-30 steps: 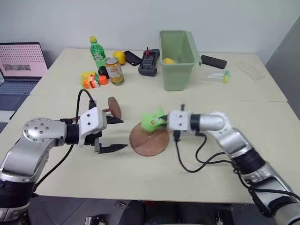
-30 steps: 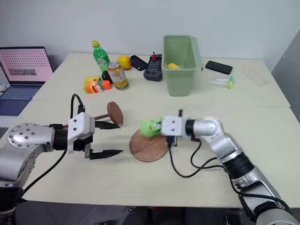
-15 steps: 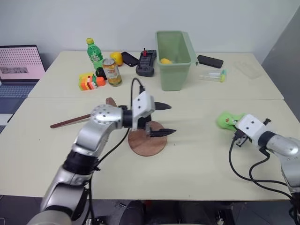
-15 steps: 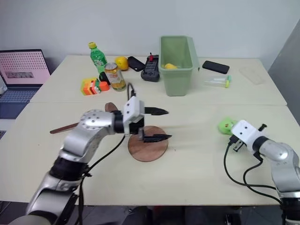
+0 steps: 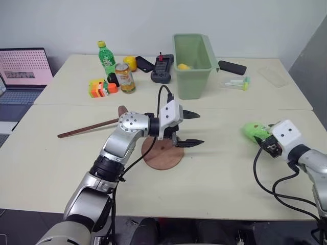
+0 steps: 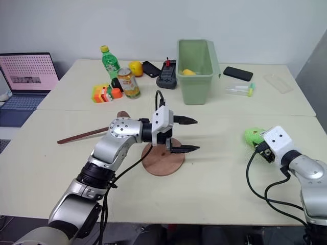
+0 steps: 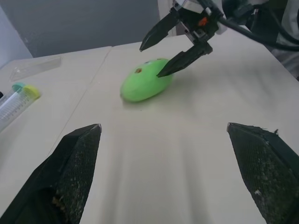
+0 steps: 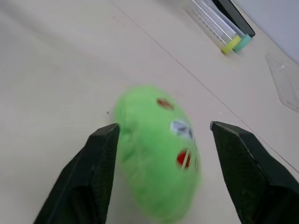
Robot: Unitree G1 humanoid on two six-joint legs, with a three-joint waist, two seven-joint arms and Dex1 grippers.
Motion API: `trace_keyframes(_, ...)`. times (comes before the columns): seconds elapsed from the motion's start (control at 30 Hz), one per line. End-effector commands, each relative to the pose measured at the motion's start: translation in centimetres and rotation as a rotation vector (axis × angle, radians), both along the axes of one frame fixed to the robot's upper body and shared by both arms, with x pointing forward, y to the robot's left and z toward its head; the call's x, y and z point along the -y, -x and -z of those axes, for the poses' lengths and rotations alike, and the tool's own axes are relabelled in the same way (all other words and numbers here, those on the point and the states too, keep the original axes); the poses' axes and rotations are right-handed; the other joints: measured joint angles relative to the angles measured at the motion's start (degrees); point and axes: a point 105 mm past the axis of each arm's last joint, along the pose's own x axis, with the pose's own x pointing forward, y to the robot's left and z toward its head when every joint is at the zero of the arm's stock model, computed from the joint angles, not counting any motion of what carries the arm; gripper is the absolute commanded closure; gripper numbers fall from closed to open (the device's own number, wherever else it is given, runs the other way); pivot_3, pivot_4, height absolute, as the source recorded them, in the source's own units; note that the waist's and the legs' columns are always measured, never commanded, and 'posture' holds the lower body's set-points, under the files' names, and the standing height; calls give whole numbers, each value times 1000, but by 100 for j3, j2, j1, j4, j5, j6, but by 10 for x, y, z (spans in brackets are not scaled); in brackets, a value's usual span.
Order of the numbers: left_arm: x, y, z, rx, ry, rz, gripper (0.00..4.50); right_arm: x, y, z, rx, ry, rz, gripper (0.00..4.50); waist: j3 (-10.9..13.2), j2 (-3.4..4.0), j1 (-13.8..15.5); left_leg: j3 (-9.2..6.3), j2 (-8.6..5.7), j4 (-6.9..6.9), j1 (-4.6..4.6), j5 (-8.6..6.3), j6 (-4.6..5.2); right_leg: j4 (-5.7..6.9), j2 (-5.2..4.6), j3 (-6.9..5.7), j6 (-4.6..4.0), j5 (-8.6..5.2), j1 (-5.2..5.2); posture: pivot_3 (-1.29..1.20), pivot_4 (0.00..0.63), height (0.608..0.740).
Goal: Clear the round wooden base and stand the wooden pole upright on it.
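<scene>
Round wooden base (image 5: 162,155): flat, smooth disc, bare; left gripper (image 5: 191,128) spread above it. Soft green toy (image 8: 156,149) (egg-shaped) between right gripper's (image 8: 161,175) parted fingers.

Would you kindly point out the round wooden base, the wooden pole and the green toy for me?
round wooden base (image 5: 164,157): left eye view, bare front part of the disc.
wooden pole (image 5: 87,128): left eye view, middle of the lying rod.
green toy (image 7: 145,85): left wrist view, middle of its body.

Head pair overlooks the table (image 5: 214,168); wrist views, perhaps nearer, share it.
</scene>
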Motion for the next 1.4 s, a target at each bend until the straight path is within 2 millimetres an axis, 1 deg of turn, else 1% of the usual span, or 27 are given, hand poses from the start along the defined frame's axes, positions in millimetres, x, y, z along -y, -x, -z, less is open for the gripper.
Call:
trace_keyframes(0.03, -2, 2, -9, 32, 30, -5, 0, -10, 9, -19, 16, 5, -75, 309, 0, 0, -2, 0, 0, 0, 0, 0, 0, 0, 0, 0, 0, 0, 0, 0, 150, 740)
trace_keyframes(0.07, -2, 2, -9, 30, 35, -9, 0, -13, 12, -20, 4, 6, -99, 42, 0, 0, -2, 0, 1, 0, 1, 0, 0, 0, 0, 1, 0, 0, 1, 0, 150, 740)
trace_keyframes(0.13, -4, 2, -13, 23, 52, -14, 0, -23, 16, -26, -7, -8, -160, 13, 0, 0, -3, -1, 0, 0, 1, 0, 0, 0, 0, -1, 0, 0, 1, 0, 150, 740)
trace_keyframes(0.23, -17, 2, -20, 33, 49, -40, 0, -48, 24, -37, -30, -42, -303, 13, 1, -1, -6, -3, 1, 0, 1, 0, 1, 0, 0, -2, 0, 0, 1, 0, 150, 740)
trace_keyframes(0.33, -52, 14, -26, 48, -35, -58, 0, -82, 37, -51, -43, -119, -488, 13, 5, 2, -102, -2, 3, -1, 5, 0, 1, 1, 8, 2, 0, 0, 0, 0, 150, 740)
trace_keyframes(0.4, -75, 21, -29, 42, -89, -96, 0, -101, 41, -59, -44, -171, -576, 13, 6, 4, -128, -8, 16, -7, 8, -1, 1, 0, 14, 0, -1, 0, 0, 0, 150, 740)
trace_keyframes(0.47, -110, 21, -32, 40, -160, -210, 0, -124, 41, -67, -23, -229, -661, 13, 7, 4, -133, -24, 25, -8, 6, -1, 2, -2, 14, -3, -1, 0, 0, 0, 150, 740)
trace_keyframes(0.53, -140, 22, -37, 23, -202, -308, 0, -142, 41, -74, -10, -279, -729, 13, 9, 5, -139, -27, 24, -9, 7, -2, 3, -1, 14, -4, -2, -1, 1, 0, 150, 740)
trace_keyframes(0.63, -178, 23, -42, 12, -257, -436, 0, -164, 39, -79, -17, -337, -802, 13, 12, 4, -102, -31, 22, -8, 3, -2, 3, -3, 12, -12, -2, -1, 0, 0, 150, 740)
trace_keyframes(0.67, -186, 23, -42, 14, -278, -460, 0, -168, 38, -80, -17, -342, -809, 13, 13, 4, -29, -32, 20, -8, -1, -2, 3, -9, 7, -12, -2, -1, 1, 0, 150, 740)
trace_keyframes(0.7, -197, 24, -40, 0, -305, -488, 0, -173, 36, -80, -20, -354, -819, 13, 14, 2, -18, -33, 9, -6, -2, -2, 3, -12, -3, -17, 0, -2, 3, 0, 150, 740)
trace_keyframes(0.73, -223, 22, -35, -26, -393, -549, 0, -184, 31, -80, -28, -389, -832, 13, 14, 2, -17, -25, 8, -5, -3, -2, 3, -14, -4, -18, 0, -2, 2, 0, 150, 740)
trace_keyframes(0.77, -241, 22, -32, -47, -457, -590, 0, -192, 27, -80, -35, -413, -843, 13, 17, 0, -33, -19, 2, -5, -1, -2, 3, -13, -10, -16, 0, -2, 0, 0, 150, 740)
trace_keyframes(0.8, -253, 23, -30, -60, -500, -614, 0, -198, 25, -80, -40, -427, -849, 13, 19, 2, -31, -16, 5, -7, 2, -2, 3, -13, -8, -15, -1, -1, -1, 0, 150, 740)
trace_keyframes(0.83, -260, 20, -30, -65, -516, -629, 0, -202, 25, -80, -49, -429, -864, 13, 22, 1, -39, -17, 3, -6, 1, -2, 3, -7, -8, -17, -1, -2, -5, 0, 150, 740)
trace_keyframes(0.9, -265, 12, -29, -74, -528, -632, 0, -206, 25, -76, -71, -433, -874, 13, 25, 6, 8, -19, 5, -7, -2, -2, 3, -8, -4, -20, -1, -2, -9, 0, 150, 740)
trace_keyframes(1.0, -265, -10, -27, -82, -580, -647, 0, -210, 25, -72, -86, -421, -891, 13, 27, 2, 87, -18, -6, -2, -20, -2, 3, -15, -9, -42, 0, -2, -10, 0, 150, 740)
trace_keyframes(1.03, -263, -18, -27, -89, -591, -642, 0, -211, 26, -71, -88, -420, -894, 13, 26, 1, 100, -18, -7, 2, -21, -2, 3, -13, -10, -43, 0, -2, -7, 0, 150, 740)
trace_keyframes(1.07, -259, -26, -27, -91, -603, -636, 0, -211, 26, -70, -90, -418, -896, 13, 27, -3, 90, -17, -17, 5, -22, -2, 3, -11, -11, -48, 0, -2, -7, 0, 150, 740)
trace_keyframes(1.1, -258, -34, -24, -95, -639, -641, 0, -211, 27, -69, -95, -418, -895, 13, 28, -3, 5, -20, -46, 5, -21, -2, 3, -7, -13, -38, 1, -2, -11, 0, 150, 740)
trace_keyframes(1.17, -256, -46, -18, -115, -701, -638, 0, -211, 28, -66, -107, -416, -896, 13, 29, -8, -12, -29, -49, 2, -27, -1, 3, -8, -15, -41, 1, -2, -19, 0, 150, 740)
trace_keyframes(1.23, -261, -53, -10, -145, -769, -648, 0, -210, 30, -64, -122, -413, -911, 13, 29, -8, -34, -29, -52, 4, -31, -1, 3, -7, -14, -44, 1, -2, -18, 0, 150, 740)
trace_keyframes(1.4, -267, -62, -2, -159, -871, -657, 0, -209, 33, -65, -136, -414, -934, 13, 30, -9, -181, -40, -55, 1, -38, -1, 3, -6, -16, -32, 2, -2, -33, 0, 150, 740)
